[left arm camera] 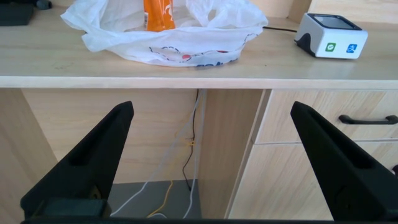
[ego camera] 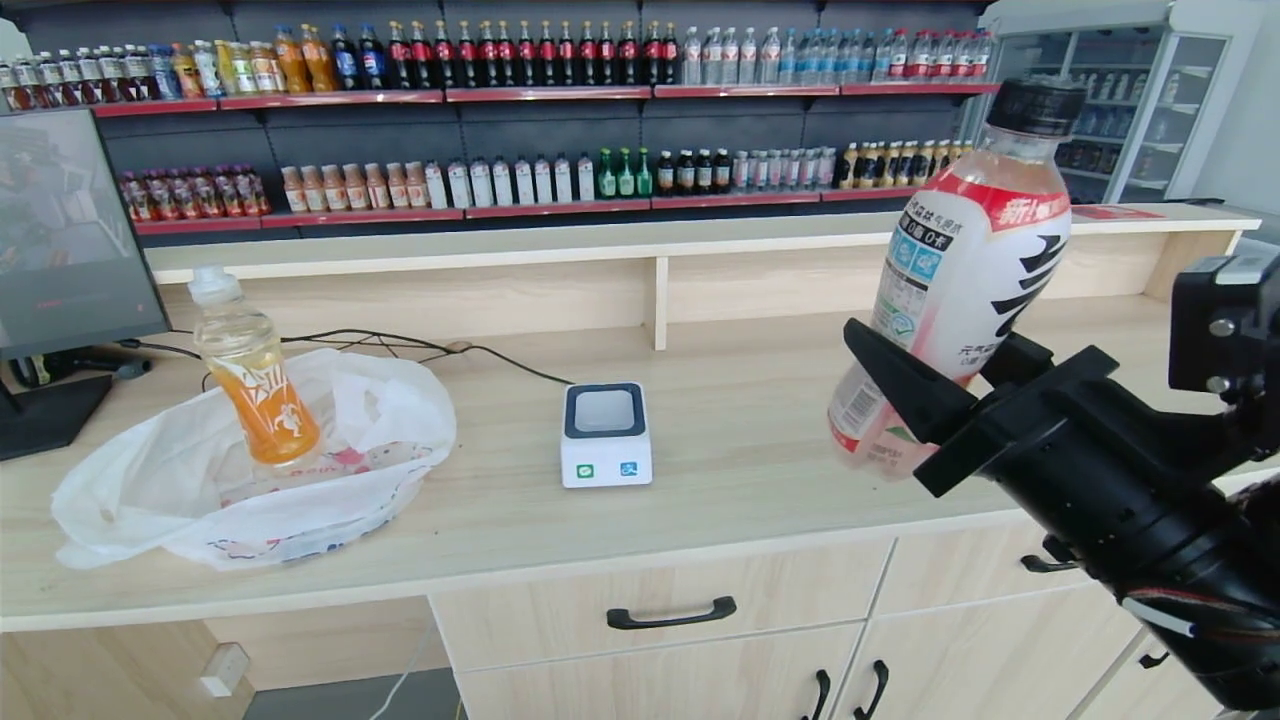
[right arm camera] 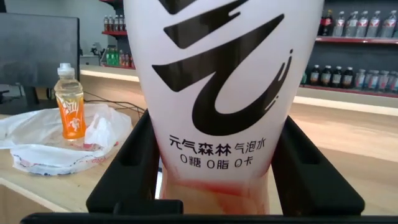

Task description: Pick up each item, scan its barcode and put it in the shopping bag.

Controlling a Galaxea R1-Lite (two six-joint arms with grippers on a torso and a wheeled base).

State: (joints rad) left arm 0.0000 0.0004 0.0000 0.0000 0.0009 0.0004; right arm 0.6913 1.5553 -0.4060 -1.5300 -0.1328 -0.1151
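Observation:
My right gripper (ego camera: 935,390) is shut on a pale pink drink bottle (ego camera: 960,270) with a black cap and a white and red label, held tilted above the counter to the right of the scanner. The same bottle (right arm camera: 224,93) sits between the gripper's fingers (right arm camera: 127,168) in the right wrist view. The white barcode scanner (ego camera: 606,434) rests mid-counter with its window facing up. An orange drink bottle (ego camera: 255,375) stands upright in the white shopping bag (ego camera: 200,480) on the left. My left gripper (left arm camera: 205,162) hangs open below the counter edge, facing the gap under the bag (left arm camera: 168,37).
A dark monitor (ego camera: 60,240) stands at the counter's far left with cables running behind the bag. A raised wooden ledge (ego camera: 660,250) backs the counter. Drawers with black handles (ego camera: 670,615) sit below. Shelves of bottles line the back wall.

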